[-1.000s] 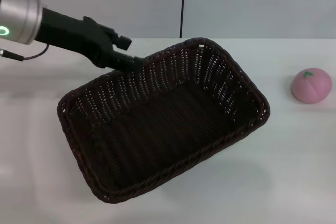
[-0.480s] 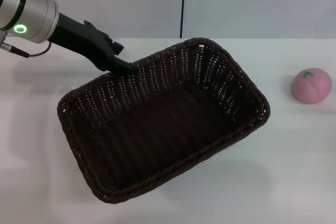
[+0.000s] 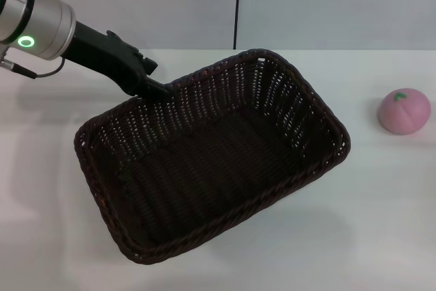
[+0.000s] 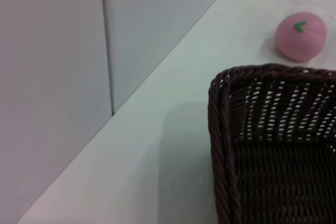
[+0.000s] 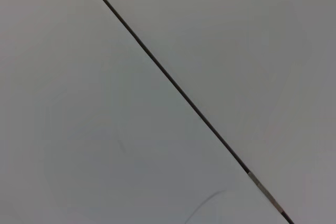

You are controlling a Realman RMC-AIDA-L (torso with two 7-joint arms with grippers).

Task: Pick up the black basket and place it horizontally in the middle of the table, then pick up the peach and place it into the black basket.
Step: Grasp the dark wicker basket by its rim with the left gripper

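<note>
The black basket (image 3: 211, 161) lies open side up on the white table (image 3: 381, 236), set at a slant across its middle. It also shows in the left wrist view (image 4: 273, 156). The pink peach (image 3: 404, 110) sits on the table to the right, apart from the basket, and appears in the left wrist view (image 4: 300, 36) too. My left gripper (image 3: 158, 78) is just off the basket's far left rim, its fingers apart and holding nothing. My right gripper is out of view.
A grey wall with a dark vertical seam (image 3: 238, 5) runs along the table's far edge. The right wrist view shows only the wall and that seam (image 5: 173, 80). Bare tabletop lies between the basket and the peach.
My left arm has come down a little, still close by the basket's far rim. The basket and the peach have not moved.
</note>
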